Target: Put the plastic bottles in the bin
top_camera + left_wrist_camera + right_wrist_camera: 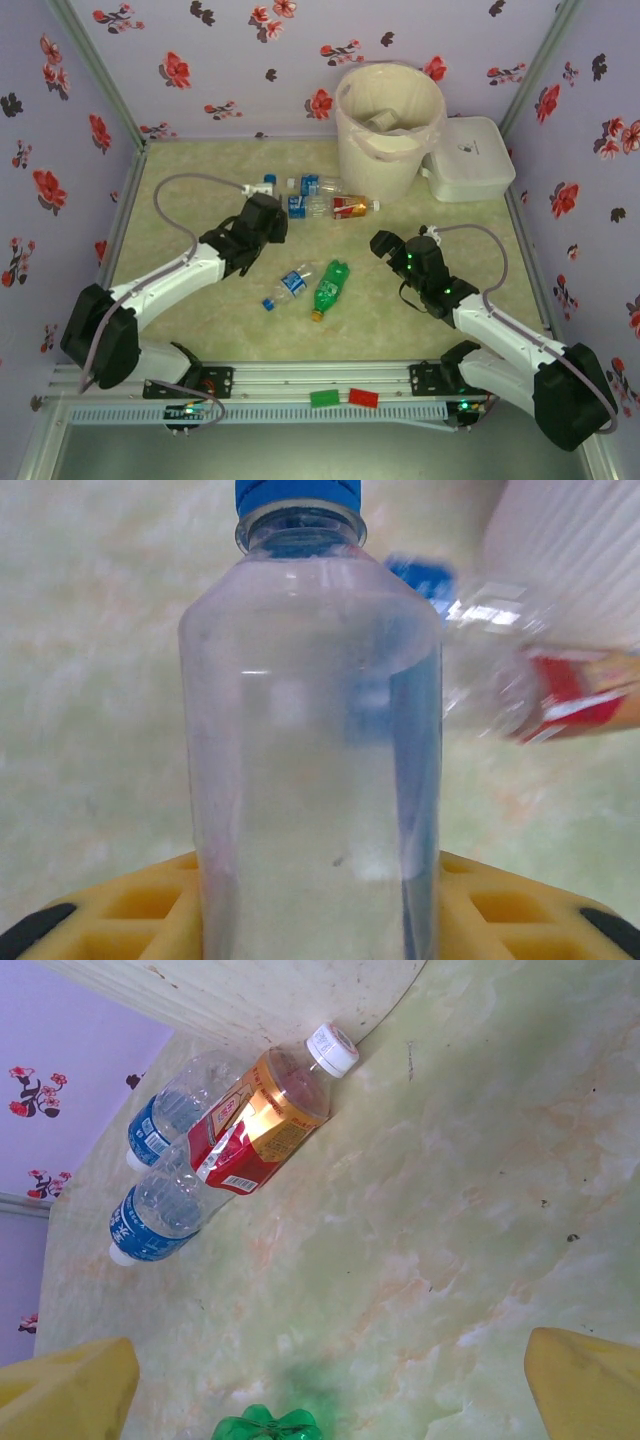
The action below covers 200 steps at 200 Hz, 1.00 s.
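My left gripper (320,910) is shut on a clear plastic bottle (310,730) with a blue cap, which stands between its yellow fingers (130,910). From above, that gripper (266,214) sits at the left end of a cluster of bottles, and the clear bottle (262,186) pokes out beyond it. A red-labelled bottle (350,206) and two blue-labelled ones (300,195) lie in front of the cream bin (390,125). A blue-labelled bottle (290,285) and a green bottle (330,288) lie mid-table. My right gripper (330,1385) is open above the table by the green bottle's base (265,1425).
A flat white lidded box (468,158) stands right of the bin. Flowered purple walls close in the table on three sides. The bin's base (250,990) is just behind the red-labelled bottle (260,1125).
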Motion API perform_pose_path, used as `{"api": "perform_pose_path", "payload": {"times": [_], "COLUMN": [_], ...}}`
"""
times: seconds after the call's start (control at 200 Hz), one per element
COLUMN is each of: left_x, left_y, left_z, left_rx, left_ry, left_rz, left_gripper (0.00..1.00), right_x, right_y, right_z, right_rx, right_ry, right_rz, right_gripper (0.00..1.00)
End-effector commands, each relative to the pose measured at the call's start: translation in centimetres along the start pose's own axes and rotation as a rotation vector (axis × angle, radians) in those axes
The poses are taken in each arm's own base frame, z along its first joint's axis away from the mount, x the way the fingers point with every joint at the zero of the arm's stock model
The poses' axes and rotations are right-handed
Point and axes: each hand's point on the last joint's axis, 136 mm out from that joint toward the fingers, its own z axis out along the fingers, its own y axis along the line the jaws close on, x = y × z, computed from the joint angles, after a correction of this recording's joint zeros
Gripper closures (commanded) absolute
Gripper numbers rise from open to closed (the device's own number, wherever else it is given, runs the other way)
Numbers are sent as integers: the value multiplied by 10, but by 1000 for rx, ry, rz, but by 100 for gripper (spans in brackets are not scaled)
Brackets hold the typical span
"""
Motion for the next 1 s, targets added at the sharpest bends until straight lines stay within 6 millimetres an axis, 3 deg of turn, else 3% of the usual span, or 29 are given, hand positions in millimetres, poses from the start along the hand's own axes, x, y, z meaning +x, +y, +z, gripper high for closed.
{"api": "perform_pose_path", "payload": {"times": [0.0, 0.155, 0.385, 0.735, 0.995], "left_x": [-82, -154, -220, -272, -286], "left_y": [-33, -86, -149, -213, -239], "left_z": [-29, -55, -62, -22, 31], "left_rx": [135, 330, 523, 674, 730], "left_ry": [-201, -346, -455, -523, -548], "left_rz": [69, 144, 242, 255, 178], "left_gripper": [57, 57, 57, 55, 55], "right_x": [-7, -7, -4, -6, -10], "right_y": [3, 6, -2, -6, -2], "right_z": [-3, -4, -8, -18, -27], "right_rx": [9, -5, -11, -15, -38], "right_ry": [-28, -24, -41, -62, -73], "right_rz": [2, 4, 34, 37, 47], "right_gripper": [0, 0, 0, 0, 1]}}
